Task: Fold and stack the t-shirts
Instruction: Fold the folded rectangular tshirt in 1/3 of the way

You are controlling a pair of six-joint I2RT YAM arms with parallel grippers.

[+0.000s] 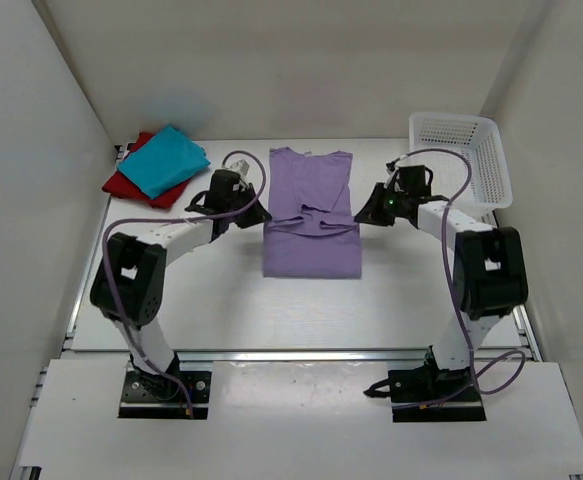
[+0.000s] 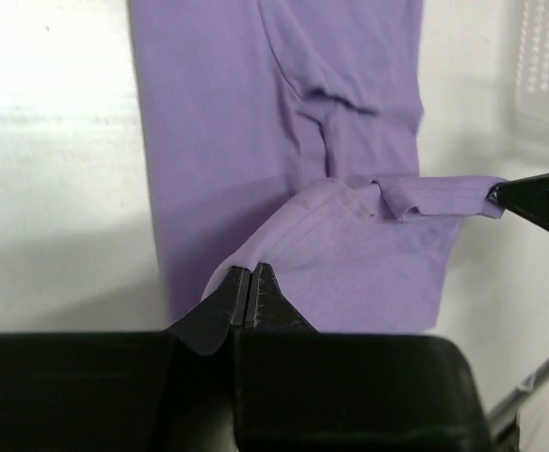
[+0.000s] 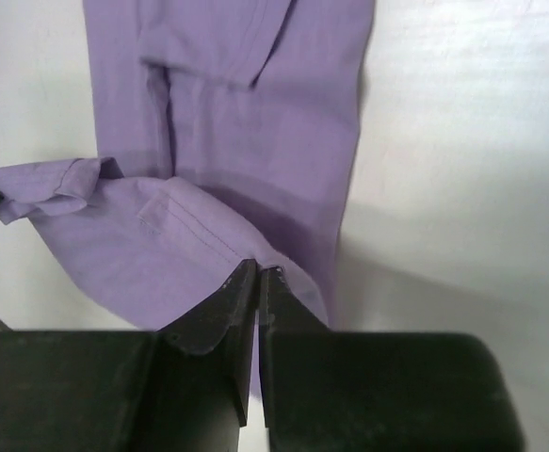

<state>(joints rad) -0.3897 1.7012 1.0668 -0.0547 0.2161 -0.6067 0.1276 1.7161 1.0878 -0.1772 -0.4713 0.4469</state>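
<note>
Both end effectors, left (image 2: 250, 275) and right (image 3: 258, 275), pinch the lilac t-shirt (image 1: 309, 185).

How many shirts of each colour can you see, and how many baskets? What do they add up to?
red t-shirt: 1
teal t-shirt: 1
purple t-shirt: 1
white basket: 1
Total: 4 things

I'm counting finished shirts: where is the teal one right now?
The teal shirt lies folded at the far left in the top view, on the red shirt, left of the lilac shirt.
</note>
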